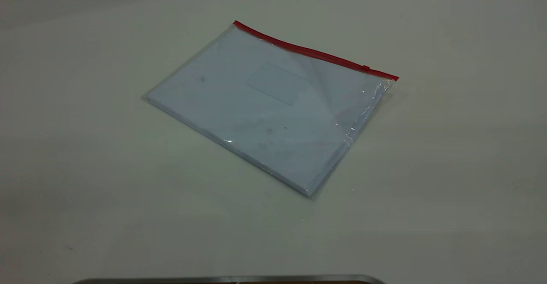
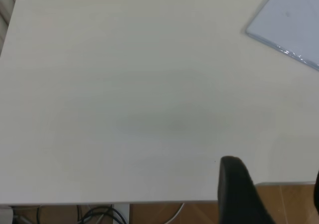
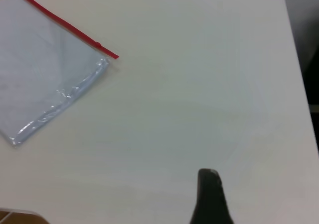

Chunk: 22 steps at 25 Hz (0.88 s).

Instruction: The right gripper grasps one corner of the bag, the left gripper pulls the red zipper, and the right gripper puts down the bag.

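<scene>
Pale tabletop (image 1: 85, 147) carries the bag (image 1: 265, 109), red zipper (image 1: 314, 53) running far-left to right; both tools' openings cannot be made out

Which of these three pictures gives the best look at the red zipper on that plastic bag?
The exterior view: the red zipper runs unbroken along the bag's far edge, slider included. The right wrist view shows all of it, just inside the frame's edge. The left wrist view shows only a bag corner, no zipper.

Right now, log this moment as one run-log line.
stage: pre-grasp | bag: flat on table, ungrasped | red zipper: untouched | left gripper: away | right gripper: away
</scene>
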Motion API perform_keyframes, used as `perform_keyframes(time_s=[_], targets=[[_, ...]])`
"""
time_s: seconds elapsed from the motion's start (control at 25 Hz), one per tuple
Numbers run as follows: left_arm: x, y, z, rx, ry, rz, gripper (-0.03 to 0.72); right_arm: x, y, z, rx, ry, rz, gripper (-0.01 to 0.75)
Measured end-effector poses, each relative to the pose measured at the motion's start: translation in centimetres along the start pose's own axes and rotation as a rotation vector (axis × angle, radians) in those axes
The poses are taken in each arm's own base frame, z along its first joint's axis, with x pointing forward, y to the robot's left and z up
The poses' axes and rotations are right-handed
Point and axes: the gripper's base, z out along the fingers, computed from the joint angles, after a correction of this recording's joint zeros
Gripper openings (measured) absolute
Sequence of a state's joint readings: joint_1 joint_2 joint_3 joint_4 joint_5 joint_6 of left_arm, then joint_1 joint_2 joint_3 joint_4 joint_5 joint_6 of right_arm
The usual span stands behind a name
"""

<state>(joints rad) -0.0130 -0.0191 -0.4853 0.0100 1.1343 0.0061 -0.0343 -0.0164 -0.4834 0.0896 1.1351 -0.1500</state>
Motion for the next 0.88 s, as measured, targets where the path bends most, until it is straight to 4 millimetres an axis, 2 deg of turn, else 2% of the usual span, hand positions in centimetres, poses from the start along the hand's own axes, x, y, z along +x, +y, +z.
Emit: perform_keyframes(time_s=[0.12,0.2,0.32,0.4,0.56,0.64,0.88], targets=[[-0.3,0.0,0.0,0.000,0.011,-0.006,0.430,-0.1,0.1,0.0,-0.015,-0.008,0.010,0.571],[-1.5,0.0,0.0,0.000,0.023,-0.005,0.430,-0.4,0.1,-0.2,-0.015,-0.036,0.034,0.571],[-5.0,0.0,0.2,0.001,0.007,-0.004,0.430,-2.3,-0.1,-0.2,-0.014,-0.060,0.077,0.571],[-7.8,0.0,0.7,0.005,-0.039,-0.005,0.430,-4.2,-0.4,0.5,-0.015,-0.040,0.093,0.571],[-13.3,-0.2,3.6,0.028,0.007,-0.012,0.430,-7.6,-1.1,4.4,-0.018,0.060,0.118,0.571],[-15.5,-0.3,6.0,0.045,0.081,-0.019,0.430,-8.7,-1.4,6.7,-0.024,0.117,0.137,0.571],[-20.7,-1.5,13.7,0.160,0.182,-0.031,0.430,-9.9,-1.7,14.4,-0.072,0.259,0.201,0.571]])
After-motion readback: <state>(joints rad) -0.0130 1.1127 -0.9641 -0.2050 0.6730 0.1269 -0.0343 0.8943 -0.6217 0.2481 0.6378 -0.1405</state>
